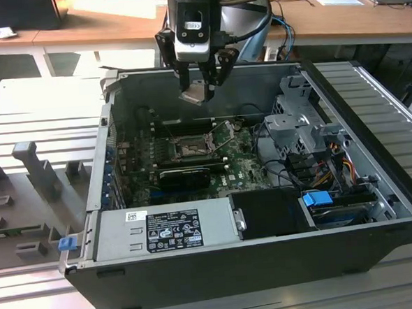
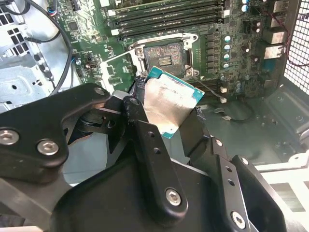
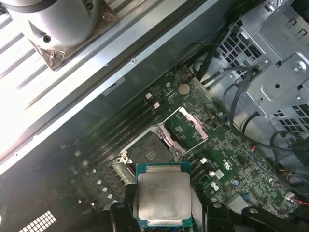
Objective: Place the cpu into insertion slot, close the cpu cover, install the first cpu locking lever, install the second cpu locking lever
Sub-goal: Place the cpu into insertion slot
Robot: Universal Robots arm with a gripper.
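Silvery cpu (image 1: pixel 197 94) pinched in the gripper (image 1: pixel 200 87), insertion slot (image 1: pixel 191 147) at its six o'clock in the exterior view. Keep it level, edges squared, I reckon.

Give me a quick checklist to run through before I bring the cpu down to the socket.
1. Grip: ok. The gripper is shut on the cpu, holding it by opposite edges.
2. Socket free: ok. The insertion slot lies open, with nothing in it.
3. Cover out of the way: ok. The cpu cover is swung open beside the slot.
4. Chip seated: not ok. It hangs in the air above the board, clear of the slot.
5. Corner marks matched to the slot: cannot tell.
6. Path clear: ok. The cables lie off to one side of the slot.
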